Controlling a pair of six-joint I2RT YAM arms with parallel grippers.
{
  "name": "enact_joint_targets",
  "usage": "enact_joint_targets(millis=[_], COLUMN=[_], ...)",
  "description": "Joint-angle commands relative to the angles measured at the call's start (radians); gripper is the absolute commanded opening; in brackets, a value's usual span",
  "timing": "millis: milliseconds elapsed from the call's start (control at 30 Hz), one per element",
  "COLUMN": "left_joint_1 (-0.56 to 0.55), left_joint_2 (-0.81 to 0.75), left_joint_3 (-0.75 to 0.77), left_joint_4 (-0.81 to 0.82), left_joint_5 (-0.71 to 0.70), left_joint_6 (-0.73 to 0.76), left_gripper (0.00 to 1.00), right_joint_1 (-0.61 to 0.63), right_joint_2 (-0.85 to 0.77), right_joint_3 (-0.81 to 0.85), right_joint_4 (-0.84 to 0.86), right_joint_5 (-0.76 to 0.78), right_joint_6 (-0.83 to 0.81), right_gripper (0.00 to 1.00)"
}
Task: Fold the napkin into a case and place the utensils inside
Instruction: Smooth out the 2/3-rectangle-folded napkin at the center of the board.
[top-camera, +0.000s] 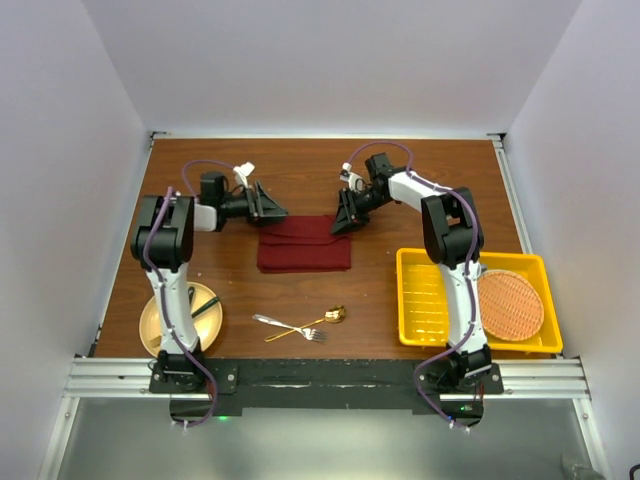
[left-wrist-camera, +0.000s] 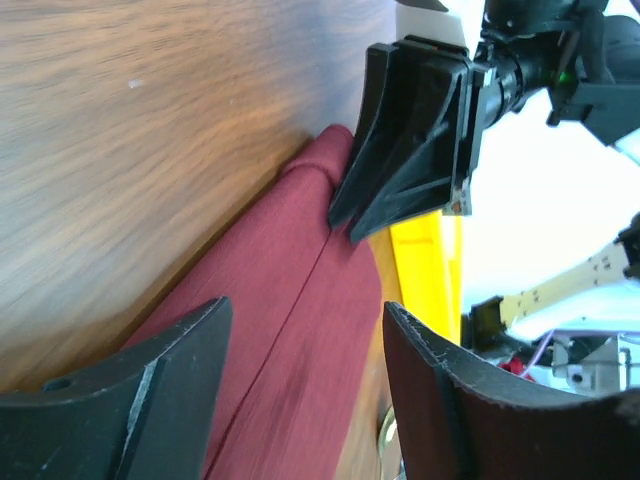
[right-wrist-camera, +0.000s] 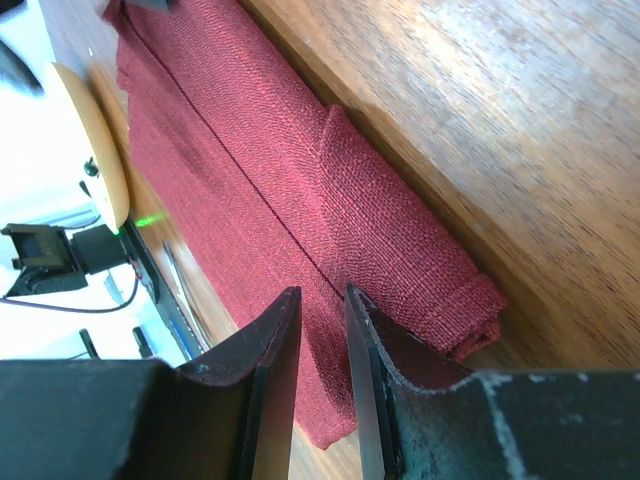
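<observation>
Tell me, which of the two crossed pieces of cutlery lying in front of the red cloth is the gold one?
The spoon: it is shiny gold, bowl toward the right. The fork crossing it is plain silver.

Item count on the table:
- One maroon napkin, folded, at the table centre
- One silver fork and one gold spoon, crossed near the front edge
- One yellow tray and one round orange mat, at the right edge
- One tan plate, at the front-left corner
- Two grippers: left gripper, right gripper
</observation>
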Motion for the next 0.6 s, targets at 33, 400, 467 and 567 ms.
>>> enact_joint_targets(millis=[33,400,467,567], left_joint_1=[0.134,-0.096,-0.141,-0.17], left_joint_2=[-0.052,-0.152,-0.093,-0.014], left_joint_3=[0.046,0.089,0.116,0.135], left_joint_4=[-0.283,-0.006,0.049,0.063], left_joint_5=[0.007,-0.064,-0.107,-0.15], left_joint_6=[0.28,-0.009,-0.052,-0.095], left_gripper=[0.65,0.29,0.23,0.15], right_joint_1=[-0.01,0.003,0.003,0.002], right_joint_2=[0.07,0.071,0.068,0.061], right_joint_3=[-0.009,0.052,0.044,0.034], right_joint_4=[-0.006,-0.049,-0.052,-0.054], right_joint_5=[0.2,0.202,0.205,0.206], right_joint_6=[-0.077,-0.153,-0.152,-0.152], right_gripper=[0.31,0.24,0.22,0.22])
